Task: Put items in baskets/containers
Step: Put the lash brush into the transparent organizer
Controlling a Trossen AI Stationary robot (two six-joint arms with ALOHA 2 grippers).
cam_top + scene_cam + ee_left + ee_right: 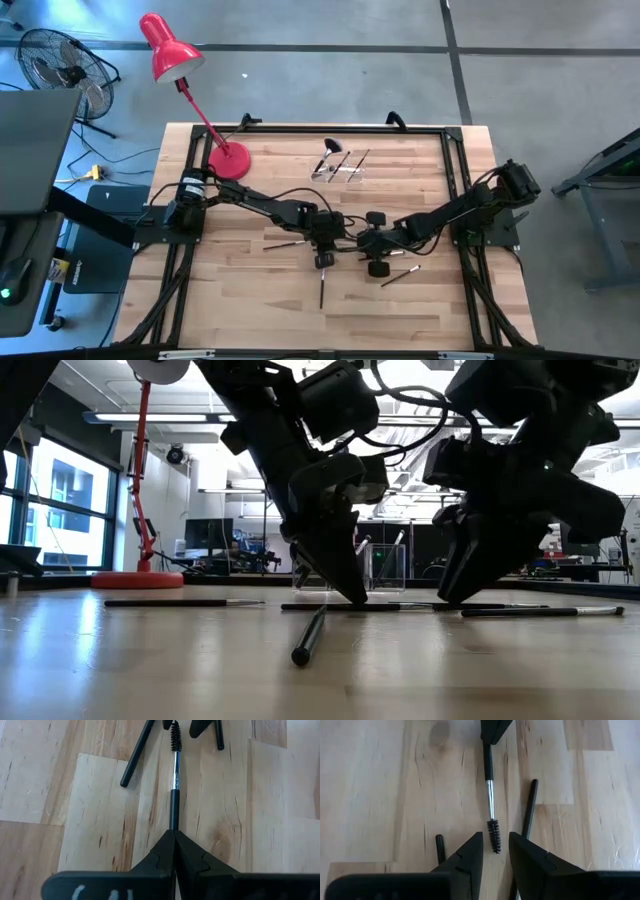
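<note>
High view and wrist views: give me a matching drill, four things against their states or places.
Things:
1. left gripper
2. right gripper
3. clear holder
4. red lamp

States or places:
A. open, fingers either side of the spoolie brush bristles
B. has brushes inside
C. shut on the spoolie brush handle
D. beside the left arm's base

Pairs: 1-C, 2-A, 3-B, 4-D

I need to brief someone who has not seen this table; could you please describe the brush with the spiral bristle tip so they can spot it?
Start at the table's middle, where the two grippers meet. The spoolie brush lies between them, its dark handle end pinched by the left gripper. Only it has a bristly spiral tip on a silvery stem.
</note>
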